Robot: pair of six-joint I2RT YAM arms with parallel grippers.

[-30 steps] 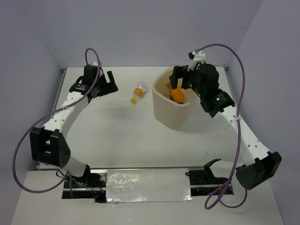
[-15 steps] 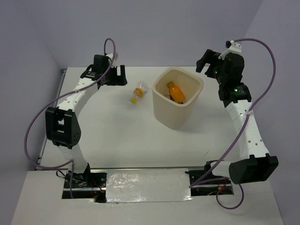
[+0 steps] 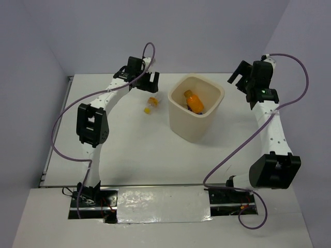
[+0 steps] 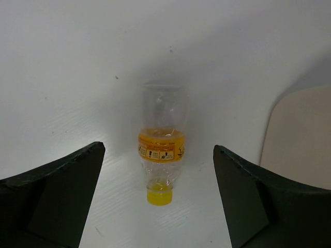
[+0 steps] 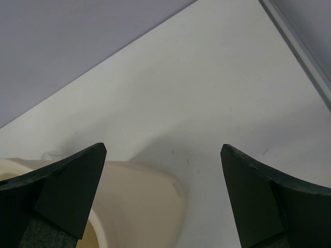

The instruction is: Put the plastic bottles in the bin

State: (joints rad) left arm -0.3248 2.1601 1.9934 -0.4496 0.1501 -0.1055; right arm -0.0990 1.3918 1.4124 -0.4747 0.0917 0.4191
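Observation:
A clear bottle with a yellow-orange cap point(image 3: 152, 103) lies on the table left of the cream bin point(image 3: 178, 121). In the left wrist view this bottle point(image 4: 162, 140) lies between my open fingers, cap toward the camera. My left gripper point(image 3: 146, 81) is open, above and just behind it. An orange-filled bottle point(image 3: 193, 101) lies inside the bin. My right gripper point(image 3: 241, 76) is open and empty, behind and right of the bin, whose rim shows in the right wrist view point(image 5: 134, 201). The clear bottle with the dark cap is not visible.
The white table ends at a metal edge strip on the left point(image 3: 57, 129) and at the back right point(image 5: 300, 46). Purple walls stand close behind and at both sides. Purple cables loop above both arms.
My left arm has swung right, from the far left to just behind the yellow-capped bottle. My right gripper has pulled back to the right.

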